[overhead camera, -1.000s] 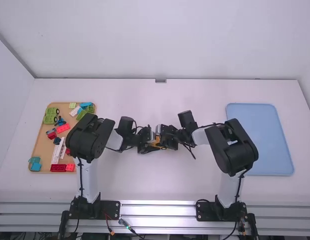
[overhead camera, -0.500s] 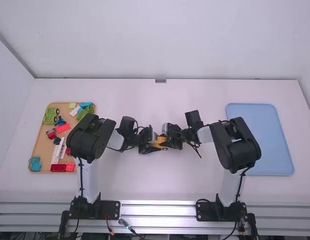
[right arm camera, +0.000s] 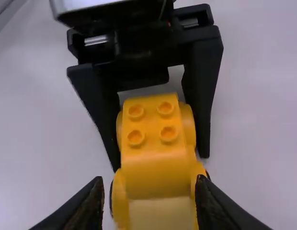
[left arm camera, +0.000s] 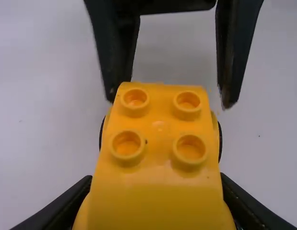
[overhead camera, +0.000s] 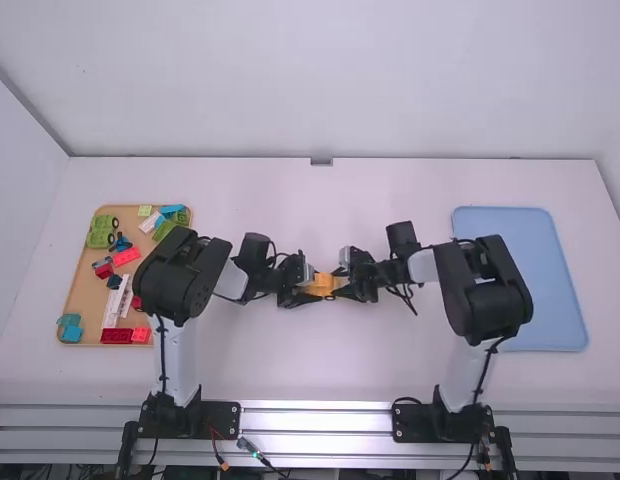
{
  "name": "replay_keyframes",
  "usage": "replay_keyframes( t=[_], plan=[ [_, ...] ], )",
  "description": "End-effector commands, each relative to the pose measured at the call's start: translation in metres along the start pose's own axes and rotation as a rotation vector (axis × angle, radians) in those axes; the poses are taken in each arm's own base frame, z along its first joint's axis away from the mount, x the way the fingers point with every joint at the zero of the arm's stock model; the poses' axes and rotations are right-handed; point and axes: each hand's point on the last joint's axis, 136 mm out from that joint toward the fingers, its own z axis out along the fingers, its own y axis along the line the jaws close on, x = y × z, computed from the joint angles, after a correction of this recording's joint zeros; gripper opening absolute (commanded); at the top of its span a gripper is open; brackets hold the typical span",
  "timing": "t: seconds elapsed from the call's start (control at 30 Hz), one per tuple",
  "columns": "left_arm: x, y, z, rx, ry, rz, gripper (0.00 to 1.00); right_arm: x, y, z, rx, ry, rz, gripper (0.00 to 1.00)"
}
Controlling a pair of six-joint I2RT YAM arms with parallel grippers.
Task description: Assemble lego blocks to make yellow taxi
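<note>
We have the yellow car [overhead camera: 324, 284] near the middle of the table [overhead camera: 320, 365], between our two grippers. Our left gripper [overhead camera: 308, 285] is closed on one end of it, a finger against each side. Our right gripper [overhead camera: 342, 284] has its fingers spread at the other end, the gap a bit wider than the body between them; we are not gripping the car with it. We see four round studs on the car's raised top and dark wheels low at its sides.

Along the table's left edge we have the wooden tray [overhead camera: 86, 290]. A green piece with wheels [overhead camera: 100, 233] lies at its far left corner, and a teal block [overhead camera: 70, 331] at its near left corner. The dark red block [overhead camera: 116, 336] lies along the near edge, with a bright red block [overhead camera: 141, 335] just beside it. White blocks [overhead camera: 115, 305] lie farther in, and a pinkish red block [overhead camera: 126, 256] lies farther up the tray. Near the table's right edge lies the blue tray [overhead camera: 550, 285].
</note>
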Motion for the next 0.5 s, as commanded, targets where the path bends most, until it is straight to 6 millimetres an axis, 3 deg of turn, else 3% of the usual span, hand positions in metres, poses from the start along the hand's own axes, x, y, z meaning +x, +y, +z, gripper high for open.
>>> replay_keyframes(
  t=[0.0,0.1,0.23,0.27,0.33,0.47],
  plan=[
    [0.012,-0.008,0.003,0.013,0.029,-0.035,0.53,-0.011,-0.003,-0.012,0.034,0.009,-0.091,0.51],
    [0.012,-0.008,0.003,0.014,0.029,-0.036,0.61,-0.006,-0.006,-0.017,0.050,0.028,-0.071,0.57],
    [0.012,-0.008,0.003,0.012,0.033,-0.045,0.83,-0.006,-0.004,-0.022,0.049,-0.010,-0.054,0.95],
    [0.012,-0.008,0.003,0.012,0.032,-0.049,0.91,-0.006,-0.003,-0.024,0.052,-0.027,-0.053,0.99],
    [0.011,-0.008,0.003,0.011,0.032,-0.048,0.97,-0.004,-0.002,-0.025,0.063,-0.038,-0.058,0.99],
    [0.007,-0.007,0.002,0.009,0.029,-0.063,0.99,0.000,-0.003,-0.022,0.103,-0.050,-0.057,0.99]
  ],
)
